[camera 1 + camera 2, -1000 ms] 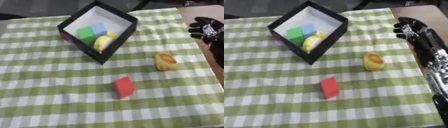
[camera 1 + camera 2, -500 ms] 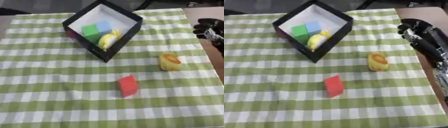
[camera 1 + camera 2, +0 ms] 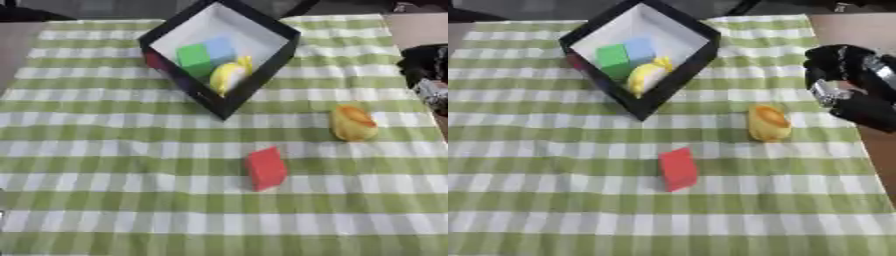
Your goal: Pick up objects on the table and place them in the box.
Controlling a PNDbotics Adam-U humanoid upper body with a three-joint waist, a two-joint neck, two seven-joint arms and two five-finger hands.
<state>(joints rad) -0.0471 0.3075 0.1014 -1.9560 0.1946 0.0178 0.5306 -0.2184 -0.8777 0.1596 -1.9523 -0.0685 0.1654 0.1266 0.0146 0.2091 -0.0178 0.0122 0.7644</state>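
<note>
text: none legible | labels: none | numbers: none | checked: box [image 3: 262,75], red block [image 3: 265,168], yellow-orange object [image 3: 768,122] just beside right hand [image 3: 846,80], checked cloth [image 3: 105,165], all plain

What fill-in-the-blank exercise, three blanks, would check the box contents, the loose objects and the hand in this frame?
1. Inside the black box, the green block sits beside a light ____ block.
2. Still out on the checked cloth are a yellow object and a ____ block.
3. The robot's ____ hand is over the cloth's edge.

Missing: blue; red; right
</note>
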